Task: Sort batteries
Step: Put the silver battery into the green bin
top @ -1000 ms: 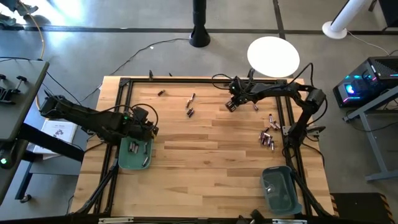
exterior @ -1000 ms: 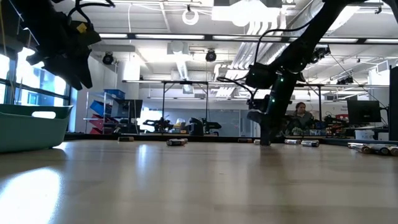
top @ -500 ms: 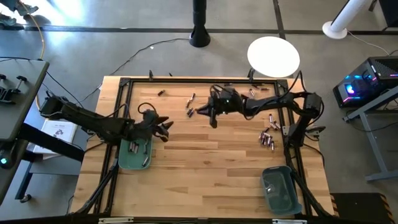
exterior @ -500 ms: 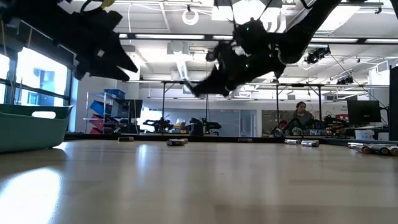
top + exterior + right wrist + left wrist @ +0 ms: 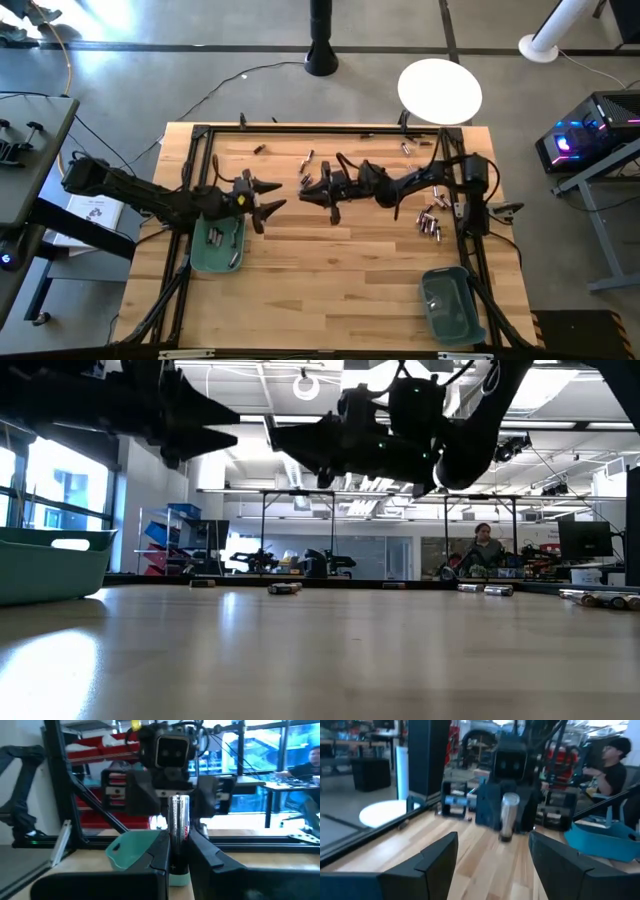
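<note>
My right gripper (image 5: 308, 190) is over the table's middle, pointing level toward the left, and is shut on a silvery battery (image 5: 178, 820). My left gripper (image 5: 272, 196) faces it from the left, level and open, a short gap away, with nothing between its fingers (image 5: 437, 862). In the left wrist view the same battery (image 5: 509, 815) stands upright in the right gripper. More batteries lie loose on the wood at the far middle (image 5: 306, 166) and in a heap near the right edge (image 5: 430, 221). A teal bin (image 5: 228, 262) stands under the left arm; it holds a few batteries. My right gripper pinches the silvery battery between its two fingers (image 5: 161, 857), on the side walls of its lower half (image 5: 178, 847). The fingers come in level from the table's right and lie across the battery. It stands upright, its upper half free above the fingers, lifted well clear of the table.
A second teal bin (image 5: 465, 318) stands at the near right. Black rails (image 5: 330, 129) frame the wooden top. A few batteries (image 5: 259, 149) lie by the far rail. Bare wood stretches across the near middle. A person (image 5: 484, 548) sits in the room behind.
My right gripper has risen from the far right part of the table and swung toward the left with the battery, tipping from pointing down to level. My left gripper has come up from over the left bin, tipped level and now points toward the right gripper.
</note>
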`<action>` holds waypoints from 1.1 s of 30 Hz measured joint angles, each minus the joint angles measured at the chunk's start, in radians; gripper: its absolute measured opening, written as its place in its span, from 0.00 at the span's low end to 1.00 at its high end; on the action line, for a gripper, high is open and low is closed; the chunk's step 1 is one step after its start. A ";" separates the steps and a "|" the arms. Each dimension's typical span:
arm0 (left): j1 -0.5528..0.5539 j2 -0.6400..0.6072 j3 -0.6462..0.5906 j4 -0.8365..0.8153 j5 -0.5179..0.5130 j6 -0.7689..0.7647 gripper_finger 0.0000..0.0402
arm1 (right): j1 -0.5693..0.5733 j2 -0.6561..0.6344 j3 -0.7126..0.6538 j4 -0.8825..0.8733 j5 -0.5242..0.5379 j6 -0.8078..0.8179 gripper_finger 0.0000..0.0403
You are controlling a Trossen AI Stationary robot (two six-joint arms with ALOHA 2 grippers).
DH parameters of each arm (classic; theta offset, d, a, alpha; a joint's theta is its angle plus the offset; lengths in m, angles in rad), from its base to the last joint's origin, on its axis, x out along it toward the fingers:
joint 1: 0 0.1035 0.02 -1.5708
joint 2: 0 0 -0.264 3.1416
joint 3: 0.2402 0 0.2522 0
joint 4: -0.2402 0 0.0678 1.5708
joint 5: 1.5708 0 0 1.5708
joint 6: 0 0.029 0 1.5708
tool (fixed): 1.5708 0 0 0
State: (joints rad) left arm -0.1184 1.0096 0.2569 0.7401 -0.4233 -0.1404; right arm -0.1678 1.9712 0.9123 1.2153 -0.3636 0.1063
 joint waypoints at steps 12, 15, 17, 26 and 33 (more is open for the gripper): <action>0.014 0.107 0.010 0.165 0.067 0.066 0.59 | 0.018 0.046 0.130 -0.091 -0.033 -0.027 0.06; 0.014 0.129 0.028 0.192 0.068 0.100 0.59 | 0.018 0.046 0.141 -0.131 -0.032 -0.042 0.06; 0.014 0.135 0.040 0.195 0.074 0.125 0.59 | 0.021 0.046 0.141 -0.135 -0.032 -0.054 0.06; 0.005 0.139 0.050 0.163 0.102 0.135 0.48 | 0.021 0.046 0.141 -0.135 -0.033 -0.054 0.06; 0.005 0.139 0.050 0.126 0.078 0.134 0.40 | 0.021 0.046 0.140 -0.122 -0.033 -0.054 0.06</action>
State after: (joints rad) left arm -0.1131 1.1484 0.3065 0.8660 -0.3450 -0.0061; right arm -0.1463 2.0171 1.0523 1.0928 -0.3965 0.0525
